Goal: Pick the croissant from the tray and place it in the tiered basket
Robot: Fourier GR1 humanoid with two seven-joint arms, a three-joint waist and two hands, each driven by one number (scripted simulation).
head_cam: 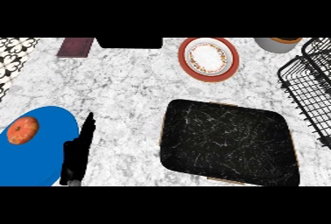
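Left robot hand (pixel 76 155) stands nearest, at the lower left of the head view. Its fingers are straight and point away across the desk (pixel 123 87). It has hold of nothing and rests open, just beside the right rim of a blue plate (pixel 45 157).

On that plate, toward its upper left, lies a round orange-red fruit (pixel 22 130), well apart from the robot hand.

To the right of the hand, across a strip of bare desk, sits the tray (pixel 226 140). It is a dark, white-veined rectangle with rounded corners, turned slightly askew, and a thin tan edge shows along its border. Only its dark marbled surface is visible.

The croissant cannot be located from this view.

The tiered basket (pixel 302 87), of black wire, stands at the right edge. It lies beyond the tray's upper right corner and is cut off by the frame.

At the far side of the desk, a red plate (pixel 233 59) carries a smaller white dish (pixel 207 56) with a speckled rim. A grey pot (pixel 275 45) lies to its right, partly out of frame. A black block (pixel 129 42) lies to its left, with a maroon book (pixel 75 47) beyond that. Black-and-white patterned tiling (pixel 13 57) fills the upper left corner.
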